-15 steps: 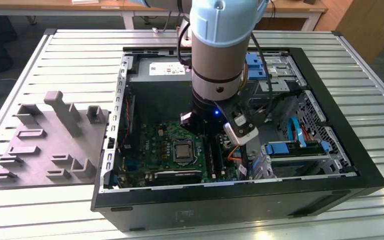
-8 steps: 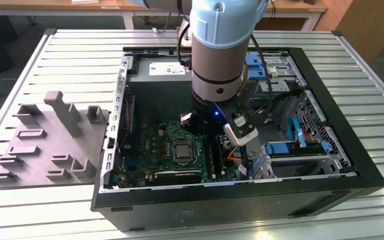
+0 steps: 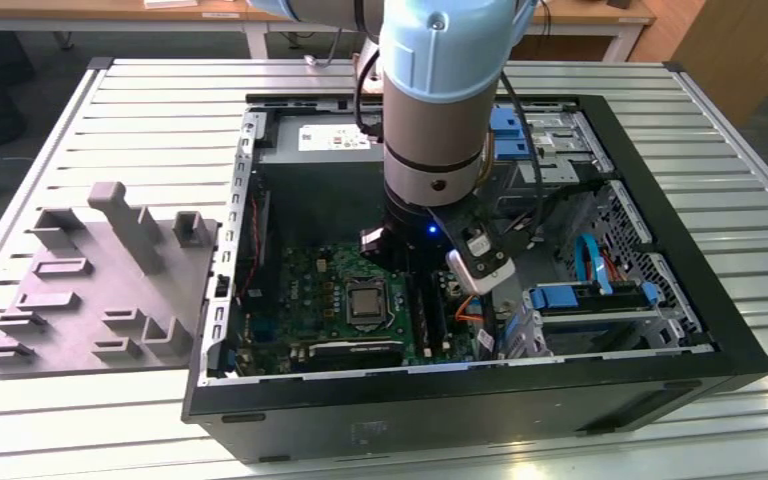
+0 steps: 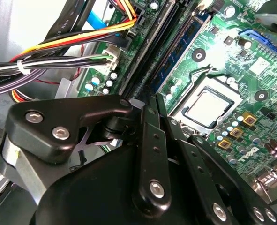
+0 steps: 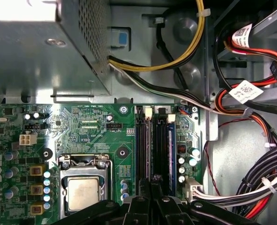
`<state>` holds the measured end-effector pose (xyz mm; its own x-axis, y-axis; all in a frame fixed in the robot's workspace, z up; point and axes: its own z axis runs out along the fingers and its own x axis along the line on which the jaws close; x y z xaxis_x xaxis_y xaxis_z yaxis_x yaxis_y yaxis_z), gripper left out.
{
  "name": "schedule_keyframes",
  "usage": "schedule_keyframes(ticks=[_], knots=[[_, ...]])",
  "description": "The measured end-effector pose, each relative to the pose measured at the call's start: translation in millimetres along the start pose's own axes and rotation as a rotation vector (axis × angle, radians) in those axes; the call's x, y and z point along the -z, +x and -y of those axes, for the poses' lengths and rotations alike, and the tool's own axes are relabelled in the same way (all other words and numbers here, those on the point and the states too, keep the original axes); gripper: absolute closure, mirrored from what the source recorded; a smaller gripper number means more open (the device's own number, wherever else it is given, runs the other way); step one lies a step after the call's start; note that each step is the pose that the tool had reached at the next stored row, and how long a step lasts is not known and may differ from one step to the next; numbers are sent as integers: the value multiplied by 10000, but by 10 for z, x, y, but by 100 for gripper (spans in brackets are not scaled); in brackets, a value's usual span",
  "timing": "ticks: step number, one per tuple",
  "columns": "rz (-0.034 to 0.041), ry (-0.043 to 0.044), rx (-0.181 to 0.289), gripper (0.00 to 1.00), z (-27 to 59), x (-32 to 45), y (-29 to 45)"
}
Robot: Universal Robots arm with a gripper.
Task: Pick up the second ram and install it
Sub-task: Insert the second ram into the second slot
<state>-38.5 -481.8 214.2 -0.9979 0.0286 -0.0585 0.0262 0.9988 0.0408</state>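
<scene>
Black gripper low over black memory slots on the green motherboard, jaws drawn together, arm upright, reaching into the open computer case, dark-blue ram seated in a slot just beside the gripper

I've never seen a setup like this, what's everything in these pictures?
Table: one, silver, slatted, bearing everything.
Computer case: one, black, open, on the table.
Fixture tray: one, grey, exterior view's left of the case.
Motherboard: one, green, inside the case.
Processor: one, silver, mid-motherboard.
Memory sticks: two, in slots near the motherboard's edge.
Cables: many, mixed colours, beside the motherboard.
Arm: one, pale blue, reaching into the case.
Gripper: one, black, over the motherboard near the memory sticks.
</scene>
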Motion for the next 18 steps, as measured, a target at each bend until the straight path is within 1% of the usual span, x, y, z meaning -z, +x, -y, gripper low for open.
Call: schedule_keyframes(ticks=[9, 10, 18], knots=[[2, -1, 0, 86, 1, -3, 0], [1, -3, -1, 80, 0, -3, 0], [1, -1, 0, 80, 0, -3, 0]])
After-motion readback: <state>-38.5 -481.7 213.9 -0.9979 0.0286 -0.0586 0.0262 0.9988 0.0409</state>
